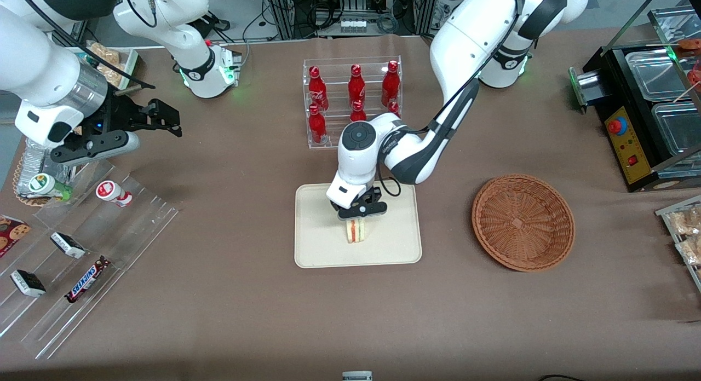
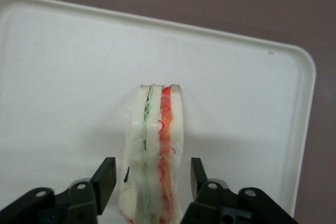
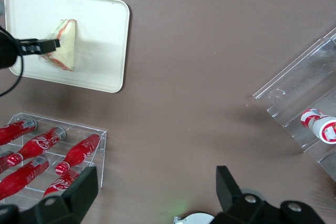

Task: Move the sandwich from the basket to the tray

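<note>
The sandwich stands on edge on the cream tray, its red and green layers facing up; it also shows in the left wrist view and the right wrist view. My left gripper hangs just above it, open. Its fingers straddle the sandwich with a small gap on each side. The tray rim runs around it in the wrist view. The empty woven basket lies beside the tray, toward the working arm's end.
A clear rack of red bottles stands farther from the camera than the tray, just past the arm. Stepped clear racks with snacks lie toward the parked arm's end. A black appliance and bagged snacks sit at the working arm's end.
</note>
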You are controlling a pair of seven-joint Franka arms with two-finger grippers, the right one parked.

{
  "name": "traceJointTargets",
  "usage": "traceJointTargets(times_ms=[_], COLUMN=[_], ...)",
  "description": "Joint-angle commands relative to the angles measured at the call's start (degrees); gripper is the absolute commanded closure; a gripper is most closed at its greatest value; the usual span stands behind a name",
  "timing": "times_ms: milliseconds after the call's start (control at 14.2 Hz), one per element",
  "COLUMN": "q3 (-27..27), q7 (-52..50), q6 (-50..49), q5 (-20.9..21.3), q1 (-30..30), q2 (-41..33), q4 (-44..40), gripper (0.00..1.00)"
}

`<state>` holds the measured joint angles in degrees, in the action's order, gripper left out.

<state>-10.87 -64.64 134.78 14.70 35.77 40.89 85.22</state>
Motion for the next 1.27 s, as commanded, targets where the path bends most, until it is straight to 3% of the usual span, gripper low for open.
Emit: traceJointTargets(times_ms=[0, 212, 353, 635, 918, 1200], q3=[0.50, 0.24, 0.41, 0.33, 0.33, 0.50], q7=[-1.01, 2.39, 9.49, 21.45, 35.61, 44.57], q6=[-7.13, -15.21, -19.45, -26.57, -34.39, -34.76], q5=[0.94, 0.50, -2.21, -7.83, -9.43, -11.88], q1=[0.18, -2.09, -3.60, -14.12, -22.83, -29.16], q2=[-8.86, -15.90, -18.90, -21.89, -27.07, -35.94], q4=[0.74, 1.09, 1.87, 3.81, 6.61, 15.13], gripper=[0.00, 0.00, 0.00, 0.00, 0.00, 0.00])
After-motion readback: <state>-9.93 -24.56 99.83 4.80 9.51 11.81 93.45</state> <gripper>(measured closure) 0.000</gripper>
